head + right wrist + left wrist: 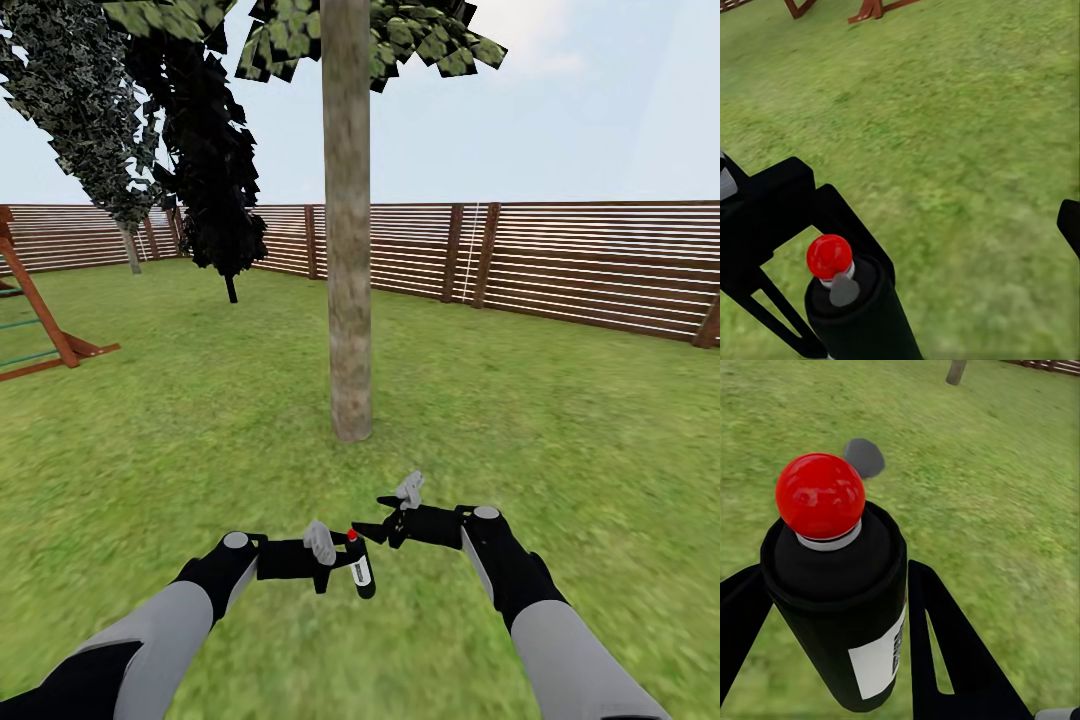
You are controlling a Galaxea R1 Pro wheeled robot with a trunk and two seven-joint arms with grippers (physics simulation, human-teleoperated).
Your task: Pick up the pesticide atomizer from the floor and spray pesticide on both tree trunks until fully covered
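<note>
While the left gripper [345, 565] reached toward the lower centre of the head view, it was closed on the pesticide atomizer [358, 566], which sat between its two black fingers [945, 652]. In the left wrist view the atomizer [840, 607] was a dark can with a white label and a red ball on top, with one finger on each side of it. The right gripper [378, 520] hovered just to the upper right of the can, its jaws spread and holding nothing. In the right wrist view the atomizer [859, 315] appeared in the lower left of the frame, just beside the left gripper's black body. The tree trunk [348, 220] stood upright at the centre of the head view, well apart from both grippers, on the green lawn [560, 400]. A brown slat fence [590, 265] ran behind it.
</note>
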